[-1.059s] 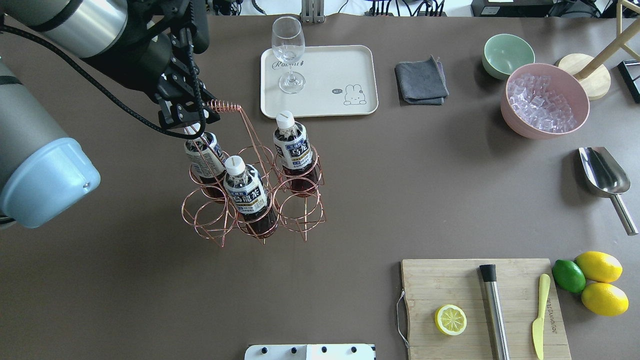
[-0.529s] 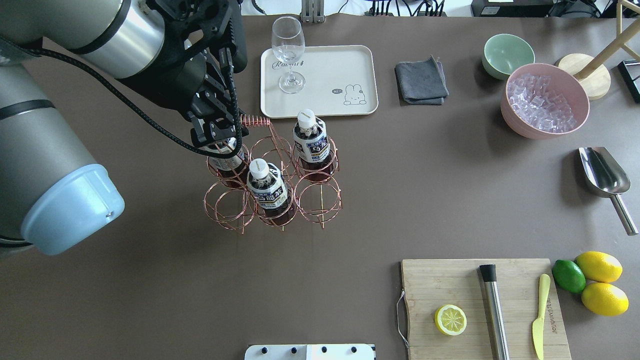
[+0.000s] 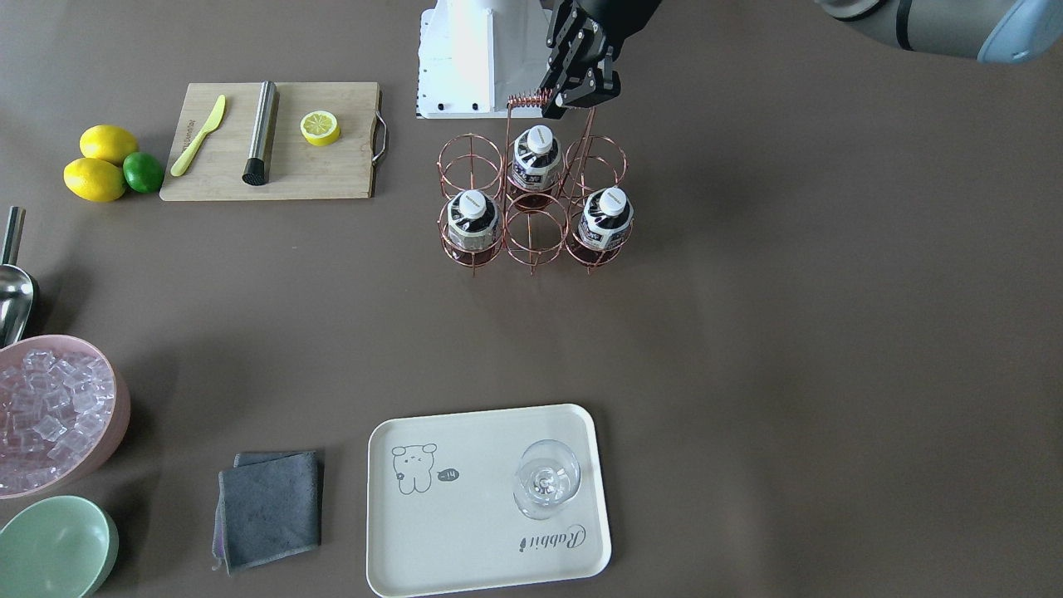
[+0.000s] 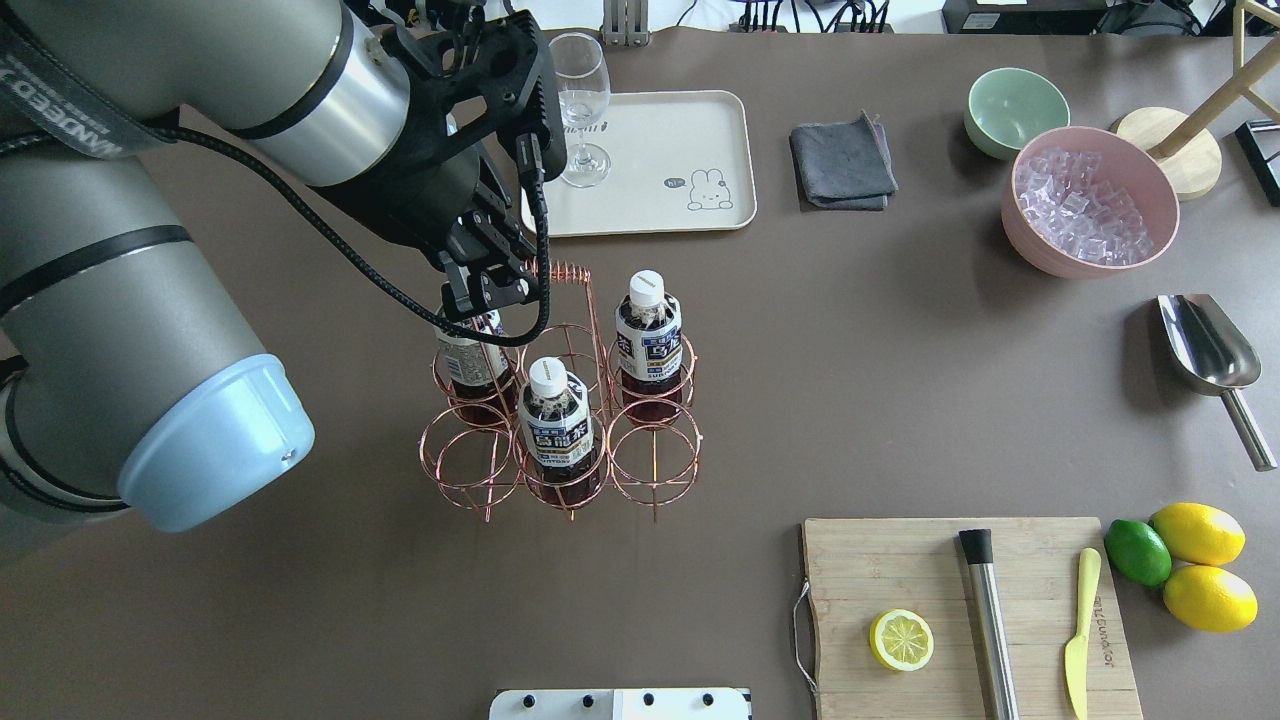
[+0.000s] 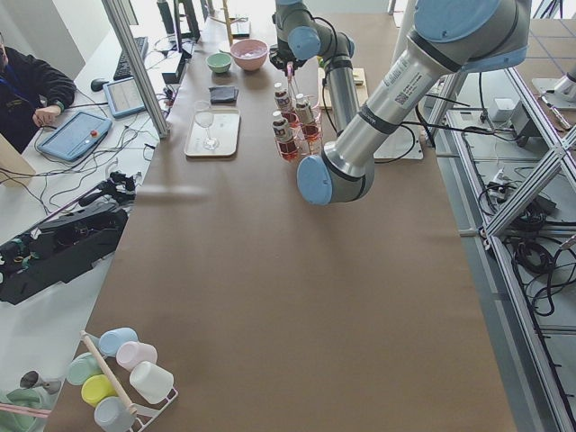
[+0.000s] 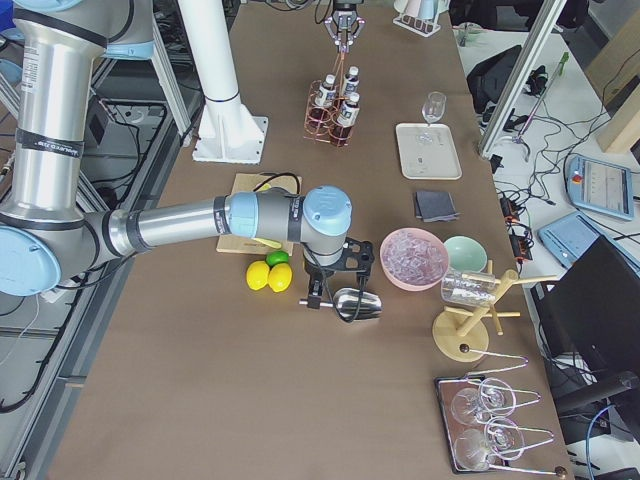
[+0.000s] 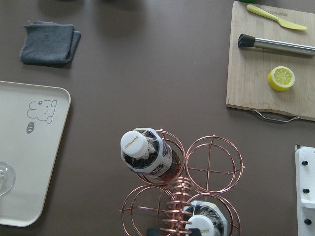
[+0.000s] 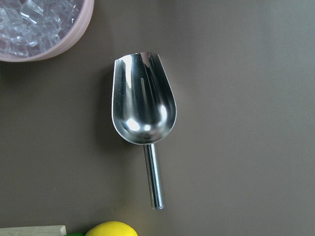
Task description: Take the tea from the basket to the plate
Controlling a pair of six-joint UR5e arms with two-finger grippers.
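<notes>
The copper wire basket (image 4: 610, 455) hangs above the table and holds three tea bottles (image 4: 648, 335) (image 4: 555, 425) (image 4: 465, 355), all upright in its rings. My left gripper (image 4: 497, 290) is shut on the basket's coiled handle (image 4: 565, 272), above the bottles. The front view shows the same grip (image 3: 573, 95) on the coil (image 3: 525, 101). The cream plate (image 4: 660, 140) lies beyond the basket and carries only a stemmed glass (image 4: 580, 100). My right gripper (image 6: 320, 290) hovers over a steel scoop (image 8: 142, 110). The gripper is open.
A grey cloth (image 4: 842, 160), a mint bowl (image 4: 1015, 105) and a pink bowl of ice (image 4: 1090, 200) lie to the right of the plate. A cutting board (image 4: 960, 610) with a lemon half, a muddler and a knife is at the near right. Lemons and a lime (image 4: 1185, 565) lie beside it.
My left arm has carried the basket and its three bottles to the right and nearer the robot. The basket was tilted and now hangs upright. The grip on the handle is unchanged.
</notes>
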